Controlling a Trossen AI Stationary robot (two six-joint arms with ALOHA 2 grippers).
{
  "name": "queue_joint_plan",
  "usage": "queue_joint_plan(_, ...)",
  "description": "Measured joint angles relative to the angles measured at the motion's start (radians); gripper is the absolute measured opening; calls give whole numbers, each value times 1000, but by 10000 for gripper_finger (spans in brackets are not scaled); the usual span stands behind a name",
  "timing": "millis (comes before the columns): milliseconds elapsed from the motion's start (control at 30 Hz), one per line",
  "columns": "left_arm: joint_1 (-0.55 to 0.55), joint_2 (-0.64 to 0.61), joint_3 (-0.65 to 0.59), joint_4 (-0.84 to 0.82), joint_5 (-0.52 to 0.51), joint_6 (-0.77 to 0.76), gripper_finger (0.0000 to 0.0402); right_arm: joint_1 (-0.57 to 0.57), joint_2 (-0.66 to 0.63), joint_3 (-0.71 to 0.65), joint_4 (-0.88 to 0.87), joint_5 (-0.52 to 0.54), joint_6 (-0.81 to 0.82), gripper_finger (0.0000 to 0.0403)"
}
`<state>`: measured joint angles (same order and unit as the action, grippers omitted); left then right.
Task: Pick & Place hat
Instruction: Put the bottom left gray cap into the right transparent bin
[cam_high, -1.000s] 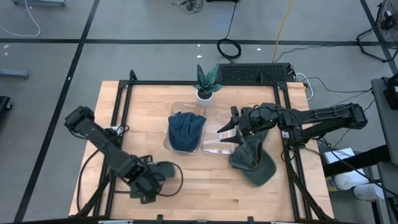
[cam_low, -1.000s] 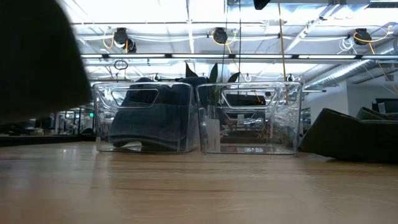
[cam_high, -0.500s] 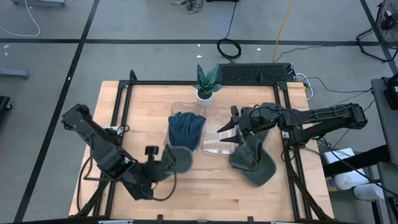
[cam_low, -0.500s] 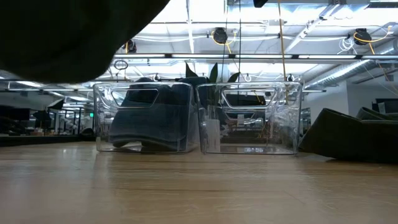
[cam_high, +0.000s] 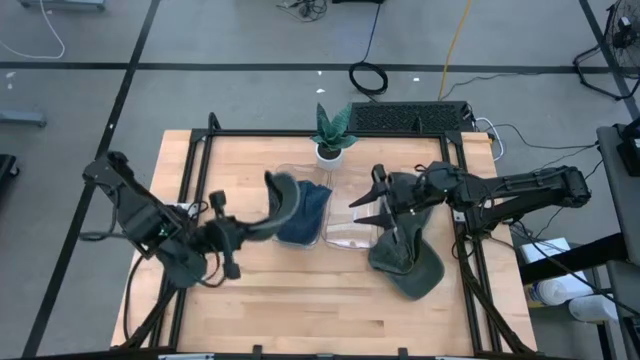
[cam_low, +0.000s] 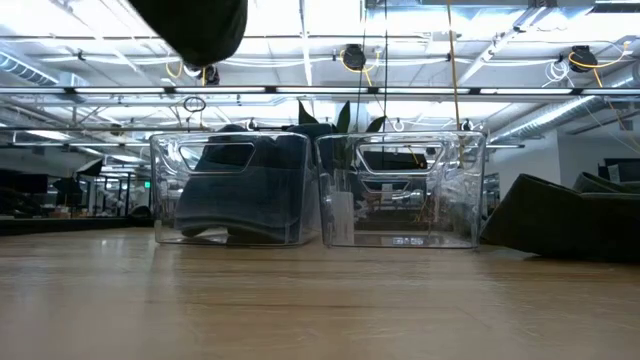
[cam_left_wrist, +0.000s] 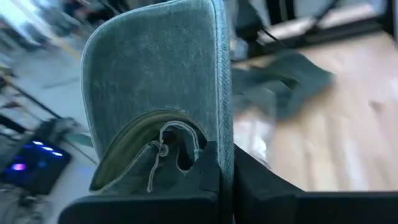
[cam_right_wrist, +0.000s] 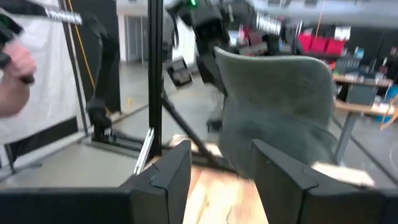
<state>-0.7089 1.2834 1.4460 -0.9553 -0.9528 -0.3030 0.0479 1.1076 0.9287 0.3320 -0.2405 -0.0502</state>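
A grey-green hat (cam_high: 283, 198) hangs in the air over the near left part of the left clear bin (cam_high: 272, 232), with my left gripper (cam_high: 260, 224) shut on it. The low view shows it as a dark shape (cam_low: 196, 24) high up. A blue hat (cam_high: 305, 212) lies in that left bin. My right gripper (cam_high: 363, 211) stands open above the right clear bin (cam_high: 345, 232), holding nothing. Another green hat (cam_high: 408, 262) lies on the table under my right arm. My left gripper pinches the hat's edge (cam_left_wrist: 219, 134) between its two fingers, beside where the brim meets the crown's opening. The fingers come from the table's left, slanting a little downward. The hat is lifted clear, brim (cam_left_wrist: 155, 68) standing up past the fingers, inner band (cam_left_wrist: 134, 146) showing.
The two clear bins (cam_low: 235, 190) (cam_low: 400, 190) stand side by side mid-table. A potted plant (cam_high: 331, 132) stands behind them at the far edge. A person's hand (cam_right_wrist: 13, 62) shows beyond the table in the right wrist view. Bare wood lies along the near edge (cam_high: 320, 310).
My left gripper has risen from the table's near left area and swung toward the left bin, turning as it went. The hat it holds has come up off the table and now hangs clear over the bin's near left side.
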Motion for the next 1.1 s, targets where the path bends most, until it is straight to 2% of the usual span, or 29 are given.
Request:
queue_joint_plan(200,28,-119,-173,299,-155,162,8,0,0,0,130,0,-14,150)
queue_joint_plan(433,87,-237,-432,883,-104,578,8,0,0,0,166,2,69,151)
queue_joint_plan(600,137,-285,-597,1289,52,887,8,0,0,0,165,2,130,158)
queue_joint_plan(700,167,-309,-653,1441,176,1008,8,0,0,0,165,5,166,180)
queue_joint_plan(833,215,-324,-666,1486,291,1070,8,-1,0,0,159,51,211,221)
queue_joint_plan(967,272,-325,-666,1518,490,1129,8,-1,17,0,159,174,227,257)
queue_joint_plan(1033,300,-321,-666,1538,557,1136,8,-2,31,0,154,231,240,270)
queue_joint_plan(1100,331,-321,-666,1542,608,1137,8,-12,52,0,173,245,244,280)
